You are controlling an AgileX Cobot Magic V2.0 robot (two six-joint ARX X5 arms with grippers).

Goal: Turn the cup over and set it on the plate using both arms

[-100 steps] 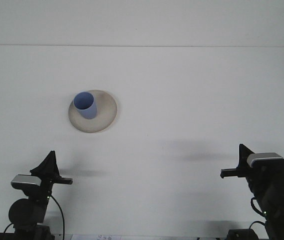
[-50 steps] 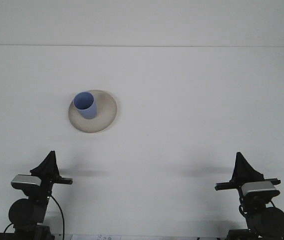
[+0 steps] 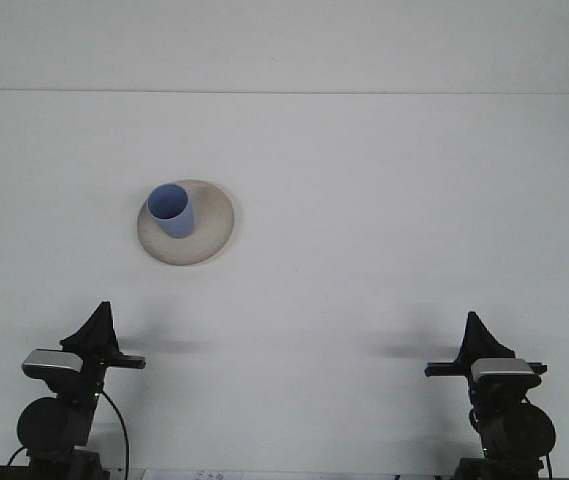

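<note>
A blue cup (image 3: pixel 172 210) stands upright, mouth up, on the left part of a round beige plate (image 3: pixel 209 228) left of the table's centre. My left gripper (image 3: pixel 97 328) rests near the front left edge, far below the plate, its black fingers together in a point. Low at the front right sits my right gripper (image 3: pixel 478 336), fingers likewise together, holding nothing. Both grippers are well clear of the cup and plate.
The white table (image 3: pixel 384 200) runs back to a pale wall. Cables and arm bases show along the bottom edge under each gripper.
My right arm has drawn back and down toward the front right, settling lower and slightly left. The left arm, cup and plate have not moved.
</note>
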